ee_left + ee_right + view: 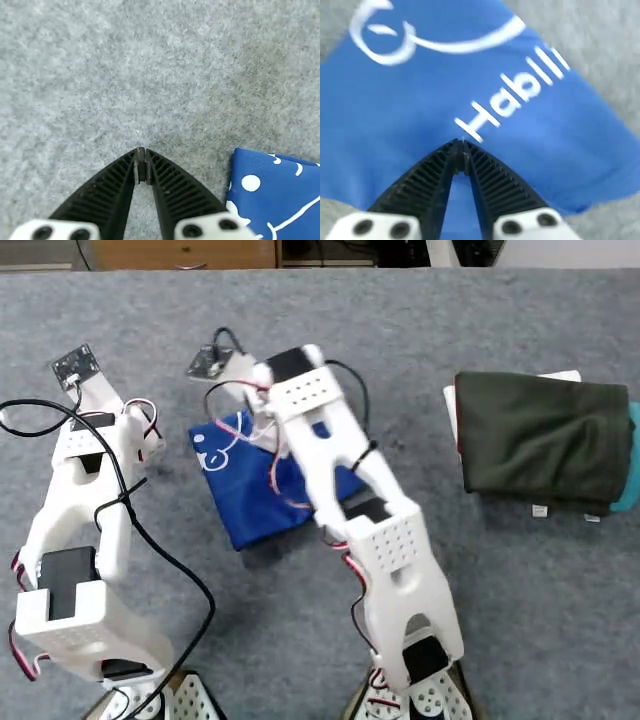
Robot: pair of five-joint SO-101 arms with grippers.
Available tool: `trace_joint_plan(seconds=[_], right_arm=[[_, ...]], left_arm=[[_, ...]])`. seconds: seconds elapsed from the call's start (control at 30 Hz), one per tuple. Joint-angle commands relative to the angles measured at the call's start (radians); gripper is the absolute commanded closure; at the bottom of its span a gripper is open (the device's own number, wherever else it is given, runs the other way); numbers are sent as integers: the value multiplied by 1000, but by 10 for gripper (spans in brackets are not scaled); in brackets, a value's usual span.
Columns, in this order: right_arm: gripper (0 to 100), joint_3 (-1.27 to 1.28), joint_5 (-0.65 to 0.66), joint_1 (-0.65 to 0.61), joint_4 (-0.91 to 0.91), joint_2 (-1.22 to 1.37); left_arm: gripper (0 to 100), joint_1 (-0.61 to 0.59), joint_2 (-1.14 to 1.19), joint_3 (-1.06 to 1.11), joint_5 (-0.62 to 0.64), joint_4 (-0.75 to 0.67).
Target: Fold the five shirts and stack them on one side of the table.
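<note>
A folded blue shirt (250, 502) with white print lies on the grey carpeted table, left of centre. My right gripper (460, 151) is shut, its tips just over the white lettering on the blue shirt (410, 100); in the high view this right gripper (252, 425) is over the shirt's far edge. My left gripper (141, 166) is shut with nothing in it, low over bare carpet, with the blue shirt's corner (272, 192) close beside it. From above, the left gripper (150, 443) sits just left of the shirt. A stack of folded shirts (542, 438), dark green on top, rests at the right side.
Teal and white edges (633, 465) stick out from under the dark green shirt. Black cables (165, 560) trail from the left arm across the carpet. Wooden furniture (180, 252) borders the table's far edge.
</note>
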Motion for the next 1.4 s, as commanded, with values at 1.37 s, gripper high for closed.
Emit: trace_joint_plan(seconds=[1.37], right_arm=[[995, 332, -31, 101, -40, -183]], left_arm=[[982, -15, -45, -12, -8, -11]])
